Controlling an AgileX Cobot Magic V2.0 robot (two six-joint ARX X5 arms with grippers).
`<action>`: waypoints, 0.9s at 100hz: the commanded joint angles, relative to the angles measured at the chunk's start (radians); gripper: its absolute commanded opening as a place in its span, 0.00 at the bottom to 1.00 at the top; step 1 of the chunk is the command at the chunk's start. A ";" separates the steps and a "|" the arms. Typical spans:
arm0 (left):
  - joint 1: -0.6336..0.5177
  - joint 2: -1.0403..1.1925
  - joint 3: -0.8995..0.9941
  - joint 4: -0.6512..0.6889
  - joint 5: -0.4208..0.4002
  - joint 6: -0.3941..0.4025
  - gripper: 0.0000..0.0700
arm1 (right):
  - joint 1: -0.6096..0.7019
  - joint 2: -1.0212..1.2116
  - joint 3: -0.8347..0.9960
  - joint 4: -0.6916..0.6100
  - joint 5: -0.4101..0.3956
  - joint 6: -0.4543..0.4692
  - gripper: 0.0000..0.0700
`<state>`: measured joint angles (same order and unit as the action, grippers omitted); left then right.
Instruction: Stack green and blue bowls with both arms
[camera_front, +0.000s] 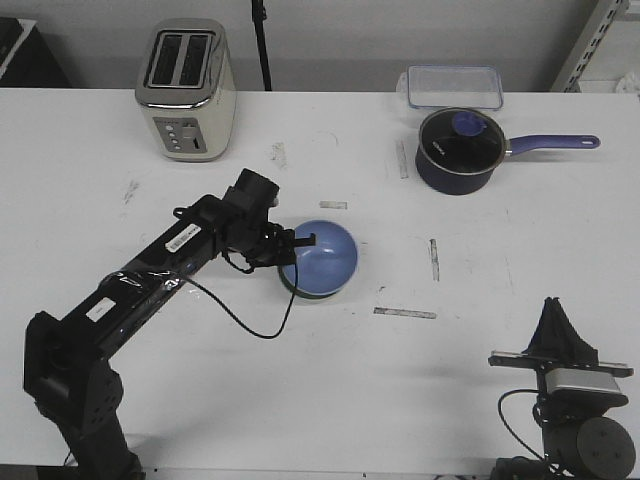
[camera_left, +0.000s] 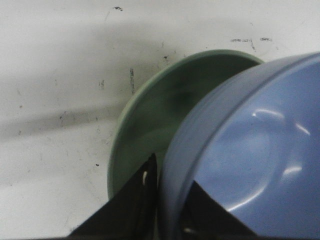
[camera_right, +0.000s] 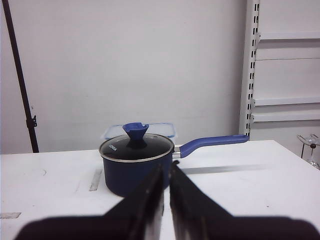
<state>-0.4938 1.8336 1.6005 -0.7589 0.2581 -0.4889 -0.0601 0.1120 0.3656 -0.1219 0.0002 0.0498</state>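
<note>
While the left gripper (camera_front: 300, 243) pinches the rim of the blue bowl (camera_front: 322, 257), one finger inside and one outside, that bowl sits tilted in the green bowl (camera_left: 150, 125) at the table's (camera_front: 480, 350) centre, its open face turned toward five o'clock. The green one shows only as a thin edge at the blue bowl's six o'clock in the front view. What matters next: the blue bowl's rim is not level with the green one's, so it probably is not fully nested. The right gripper (camera_right: 166, 172), fingers together on nothing, rests far off at four o'clock. The saucepan (camera_front: 458, 150) lid carries writing too small to read.
</note>
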 joint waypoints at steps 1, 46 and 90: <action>-0.007 0.027 0.024 0.002 0.001 -0.002 0.14 | -0.002 -0.002 0.005 0.015 0.000 0.009 0.02; -0.007 0.014 0.024 -0.003 0.005 -0.002 0.29 | -0.002 -0.002 0.005 0.015 0.000 0.009 0.02; -0.001 -0.080 0.024 -0.073 -0.010 -0.002 0.37 | -0.002 -0.002 0.005 0.016 0.000 0.009 0.02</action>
<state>-0.4931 1.7603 1.6009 -0.8188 0.2588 -0.4889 -0.0601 0.1120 0.3656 -0.1219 0.0002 0.0498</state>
